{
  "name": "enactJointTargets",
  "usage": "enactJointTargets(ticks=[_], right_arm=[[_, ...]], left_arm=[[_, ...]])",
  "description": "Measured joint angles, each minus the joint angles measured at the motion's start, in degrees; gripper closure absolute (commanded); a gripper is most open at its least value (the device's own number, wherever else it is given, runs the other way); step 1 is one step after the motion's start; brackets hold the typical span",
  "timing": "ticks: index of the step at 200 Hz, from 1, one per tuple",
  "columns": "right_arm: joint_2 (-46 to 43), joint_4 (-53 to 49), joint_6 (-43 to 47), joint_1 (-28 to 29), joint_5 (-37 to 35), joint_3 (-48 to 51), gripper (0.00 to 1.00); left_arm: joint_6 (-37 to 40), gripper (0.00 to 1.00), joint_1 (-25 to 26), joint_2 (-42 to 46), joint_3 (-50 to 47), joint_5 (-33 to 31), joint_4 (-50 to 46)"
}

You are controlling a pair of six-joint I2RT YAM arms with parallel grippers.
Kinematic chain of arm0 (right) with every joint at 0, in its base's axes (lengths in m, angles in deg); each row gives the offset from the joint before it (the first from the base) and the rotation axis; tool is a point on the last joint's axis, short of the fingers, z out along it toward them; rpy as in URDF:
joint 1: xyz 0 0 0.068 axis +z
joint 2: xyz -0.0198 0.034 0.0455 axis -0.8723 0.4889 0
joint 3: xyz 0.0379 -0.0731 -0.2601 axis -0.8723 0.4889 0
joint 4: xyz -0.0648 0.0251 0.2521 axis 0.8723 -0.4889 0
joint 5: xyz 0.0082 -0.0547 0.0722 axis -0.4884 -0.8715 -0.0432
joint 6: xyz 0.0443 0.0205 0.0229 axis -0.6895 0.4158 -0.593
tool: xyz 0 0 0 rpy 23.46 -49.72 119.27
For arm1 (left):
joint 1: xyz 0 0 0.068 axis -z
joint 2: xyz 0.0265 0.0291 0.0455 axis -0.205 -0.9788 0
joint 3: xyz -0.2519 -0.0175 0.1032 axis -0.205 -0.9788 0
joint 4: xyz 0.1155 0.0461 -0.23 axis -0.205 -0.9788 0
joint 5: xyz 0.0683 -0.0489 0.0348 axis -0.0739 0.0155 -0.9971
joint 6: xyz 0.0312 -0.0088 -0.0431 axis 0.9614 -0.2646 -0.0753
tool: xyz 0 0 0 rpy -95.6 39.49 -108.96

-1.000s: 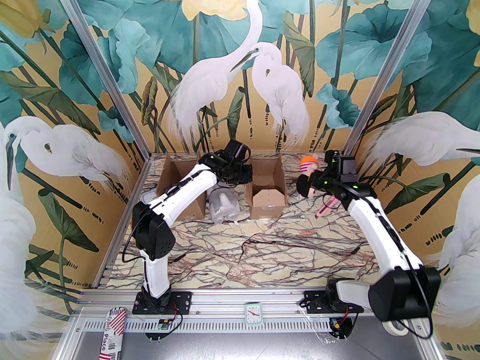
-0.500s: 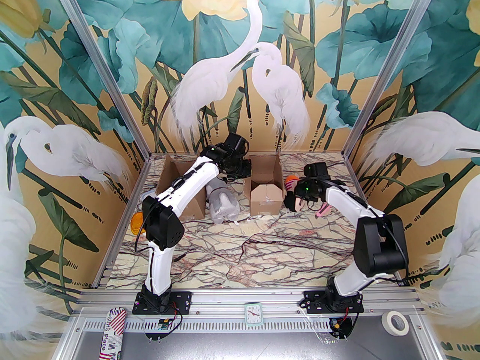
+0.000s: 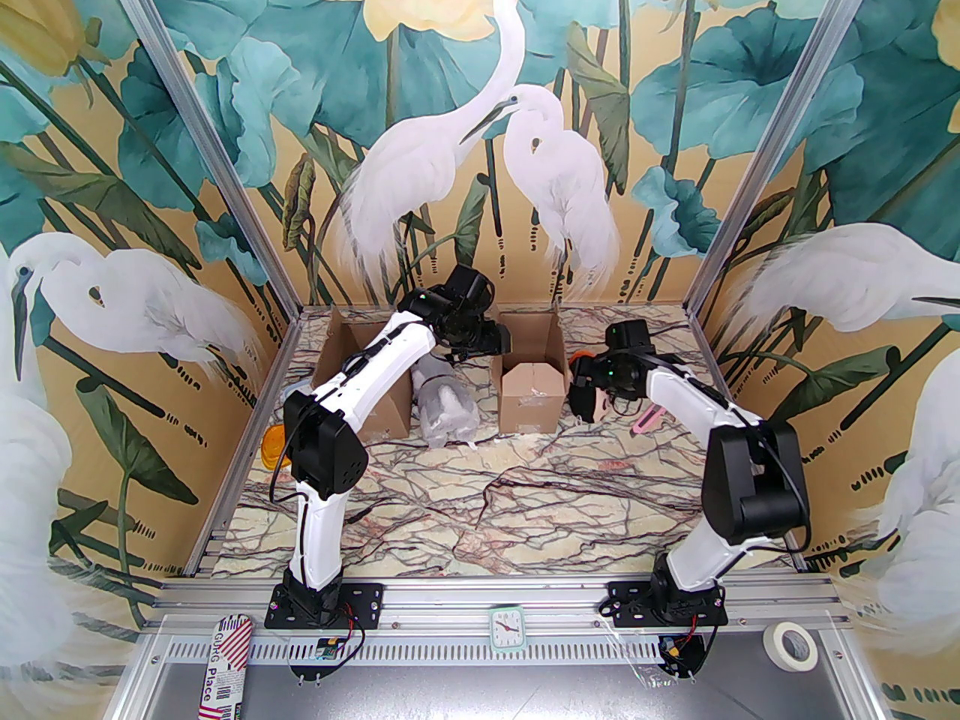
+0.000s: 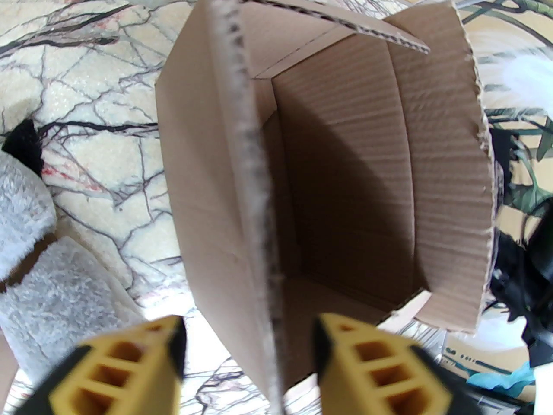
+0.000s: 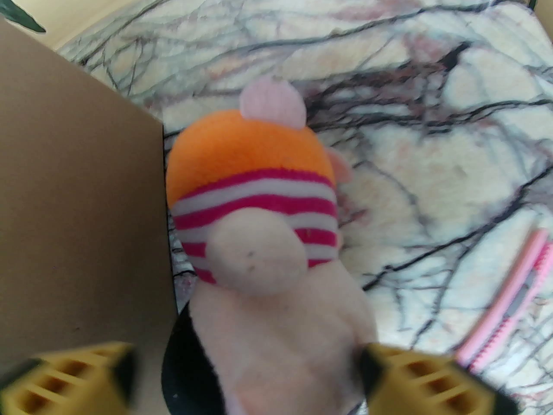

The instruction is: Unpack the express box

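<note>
The express box [image 3: 532, 394] stands open at the table's back middle. Its inside [image 4: 354, 180] looks bare, brown cardboard. My left gripper [image 4: 248, 352] is open, its yellow fingers [image 4: 129, 361] astride the edge of the box's left flap [image 4: 255, 180]; from above, it [image 3: 504, 340] hovers at the box's left rim. A plush toy [image 5: 259, 214] with an orange cap and pink-white stripes lies on the table against the box's right wall [image 5: 77, 214]. My right gripper [image 5: 255, 383] is open, its fingers wide on either side of the toy's body [image 3: 592, 406].
A second open carton [image 3: 360, 379] sits at the back left, with a bubble-wrap bundle [image 3: 446, 413] between it and the express box. A pink utility knife [image 3: 649, 421] lies right of the toy. An orange object [image 3: 274, 447] rests by the left wall.
The right arm brought the plush toy from the back right corner down beside the box, then its jaws opened. The left gripper's jaws opened at the flap.
</note>
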Motion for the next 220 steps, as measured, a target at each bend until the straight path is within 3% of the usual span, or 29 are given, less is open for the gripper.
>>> enactJointTargets(ticks=[30,64,96,128,157,186,220], right_arm=[[-10.10,-0.22,1.55,0.02,-4.42,0.07,0.01],[-19.87,-0.17,3.56,0.02,-8.76,1.62,0.01],[-29.14,-0.22,4.68,0.02,-11.85,7.08,0.01],[-38.66,0.13,5.31,0.02,-13.64,13.00,0.01],[-43.43,2.58,5.07,0.02,-15.04,19.41,0.01],[-42.34,6.01,5.01,0.02,-16.72,27.21,0.01],[-38.91,15.54,5.46,0.02,-20.41,37.20,0.01]], left_arm=[[2.32,0.01,0.04,6.47,-7.43,-0.09,5.97],[4.57,0.01,0.04,24.50,-24.59,-2.12,16.59],[6.49,0.00,0.15,44.65,-39.78,-8.41,26.01],[8.20,0.00,0.17,62.64,-54.64,-18.18,28.22],[9.60,0.00,0.15,75.91,-67.93,-31.15,26.71],[10.64,0.00,0.15,84.13,-80.04,-41.90,26.01],[14.27,0.00,-1.05,85.90,-91.36,-48.83,32.59]])
